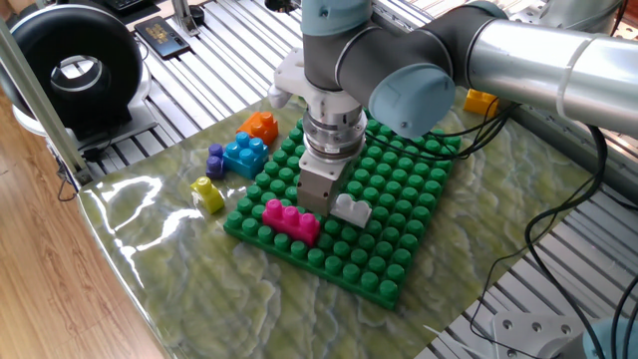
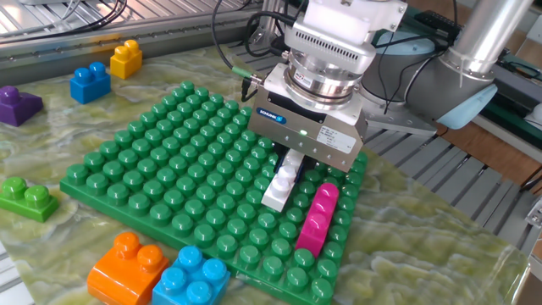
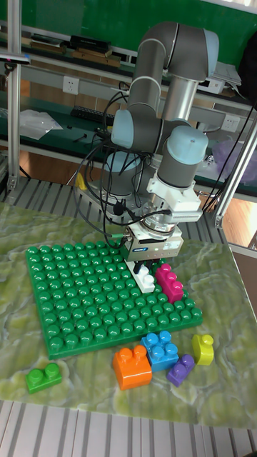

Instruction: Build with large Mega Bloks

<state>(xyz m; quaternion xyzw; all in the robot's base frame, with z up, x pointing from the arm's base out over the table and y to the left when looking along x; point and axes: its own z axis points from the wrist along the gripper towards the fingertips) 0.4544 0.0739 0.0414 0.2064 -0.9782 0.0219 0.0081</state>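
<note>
My gripper point(image 1: 321, 199) point(image 2: 290, 161) point(image 3: 140, 267) stands upright over the green baseplate point(image 1: 399, 189) point(image 2: 169, 161) point(image 3: 78, 293). Its fingers are closed around one end of a white brick point(image 1: 352, 208) point(image 2: 281, 182) point(image 3: 145, 277) that sits on the plate's studs. A magenta brick point(image 1: 291, 219) point(image 2: 316, 219) point(image 3: 170, 282) is pressed onto the plate right beside it, near the plate's edge. Loose on the cloth off that edge lie an orange brick point(image 1: 262, 126) point(image 2: 127, 267), a light blue brick point(image 1: 245, 154) point(image 2: 192, 278), a purple brick point(image 1: 215, 161) and a yellow brick point(image 1: 207, 193).
On the far side of the plate lie a small green brick point(image 2: 27, 196) point(image 3: 44, 376), another purple brick point(image 2: 17, 103), a blue brick point(image 2: 90, 83) and a yellow brick point(image 2: 125, 59) point(image 1: 480, 100). Cables point(image 2: 246, 34) trail behind the arm. Slotted metal rails point(image 1: 159, 120) ring the cloth.
</note>
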